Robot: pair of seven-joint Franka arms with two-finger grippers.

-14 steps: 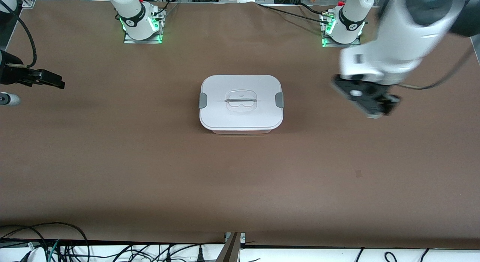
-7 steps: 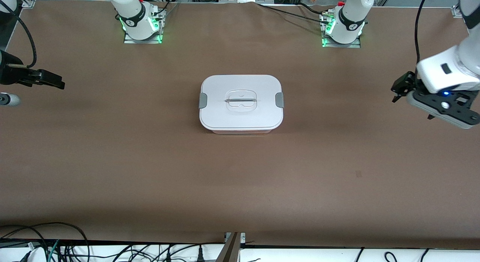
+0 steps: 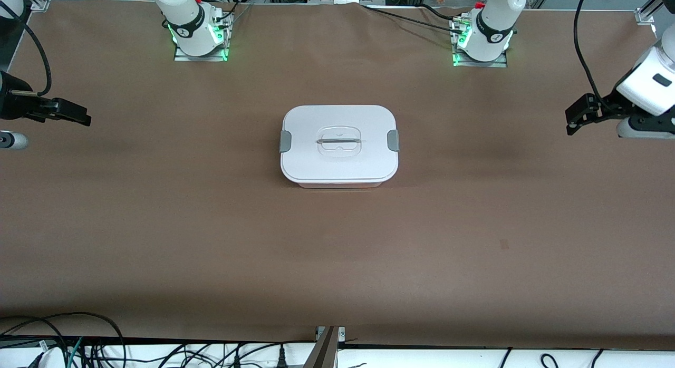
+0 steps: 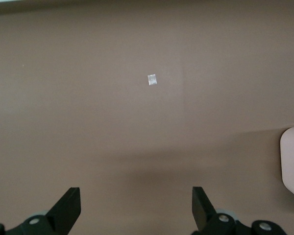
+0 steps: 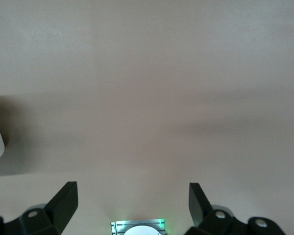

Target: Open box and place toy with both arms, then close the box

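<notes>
Closed box, both grippers apart and empty.
The box (image 3: 339,145) sits mid-table, lid on; the left gripper (image 3: 579,115) and right gripper (image 3: 71,114) hover over opposite table ends, seemingly holding nothing.

Matt white plastic box (image 3: 339,145) on smooth brown table (image 3: 211,225).
</notes>
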